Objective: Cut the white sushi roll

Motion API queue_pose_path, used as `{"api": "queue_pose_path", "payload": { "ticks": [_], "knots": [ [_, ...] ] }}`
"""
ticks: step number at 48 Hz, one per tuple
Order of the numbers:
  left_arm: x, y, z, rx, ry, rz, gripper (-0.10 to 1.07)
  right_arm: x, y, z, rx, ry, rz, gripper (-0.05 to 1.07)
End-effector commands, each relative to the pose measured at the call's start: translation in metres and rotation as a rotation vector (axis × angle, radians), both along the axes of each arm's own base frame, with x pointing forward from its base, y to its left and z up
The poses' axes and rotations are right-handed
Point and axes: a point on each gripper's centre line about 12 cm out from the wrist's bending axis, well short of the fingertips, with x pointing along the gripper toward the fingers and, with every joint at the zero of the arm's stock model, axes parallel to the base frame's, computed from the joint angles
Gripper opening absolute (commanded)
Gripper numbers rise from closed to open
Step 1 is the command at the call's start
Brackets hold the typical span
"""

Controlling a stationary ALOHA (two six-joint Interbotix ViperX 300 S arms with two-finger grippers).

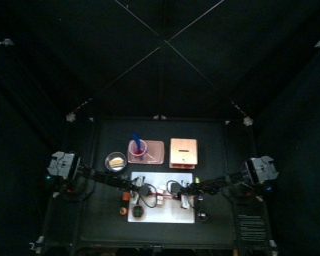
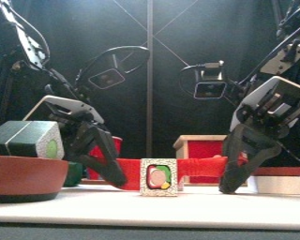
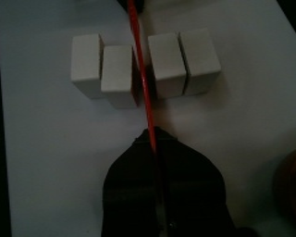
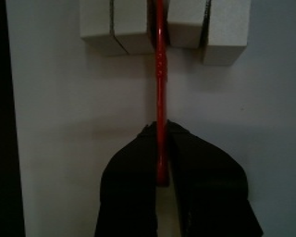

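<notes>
The roll [image 3: 169, 60] is laid across the board [image 3: 64, 139], which sits at the middle of the bench [image 1: 103, 215], toward its front edge. The roll is seen as four white blocks in a row. Two stand on each side of the blade [image 3: 147, 111], and a gap shows where the blade passes. The middle cut is therefore judged to be made, or all but made. In the front view, the roll's end face is turned to the front edge.

The blade is a thin red strip stretched across the row, at right angles to it. It is carried at both ends so that it can be pressed down level.

The left gripper [image 3: 154, 139] is closed narrowly on one end of the blade, so that end is held. At the right gripper [image 4: 159, 130] the jaws are seen slightly parted, and the blade's other end lies between their tips. A firm grip there cannot be confirmed. The blade could tilt or slip at that end.

A red bowl [image 2: 27, 173] is set on the board's front left corner, well apart from the roll and clear of the cut.
</notes>
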Motion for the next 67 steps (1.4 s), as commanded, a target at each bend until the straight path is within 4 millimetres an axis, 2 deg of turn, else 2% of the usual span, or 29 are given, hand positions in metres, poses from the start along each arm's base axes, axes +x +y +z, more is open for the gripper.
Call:
{"api": "queue_pose_path", "payload": {
  "ticks": [1,12,26,32,44,59,67],
  "knots": [
    [-0.013,0.003,-0.011,0.02,0.061,-0.007,0.23,-0.002,0.004,-0.001,0.002,0.02,0.026,0.47],
    [-0.011,0.005,0.003,0.025,0.018,-0.016,0.23,0.004,0.003,0.009,0.002,-0.013,0.03,0.47],
    [-0.008,0.004,0.05,0.043,-0.12,-0.055,0.23,0.006,0.0,0.034,-0.009,-0.084,0.053,0.47],
    [-0.009,0.001,0.059,0.052,-0.131,-0.072,0.23,0.006,0.0,0.046,-0.007,-0.111,0.061,0.46],
    [-0.012,-0.021,0.051,0.057,-0.094,-0.138,0.23,0.003,0.009,0.048,0.023,-0.081,0.082,0.46],
    [-0.006,-0.028,0.042,0.056,-0.073,-0.154,0.23,-0.003,0.026,0.045,0.037,-0.058,0.127,0.46],
    [-0.001,-0.031,0.04,0.058,-0.07,-0.159,0.23,-0.006,0.026,0.043,0.05,-0.045,0.117,0.46]
  ]
}}
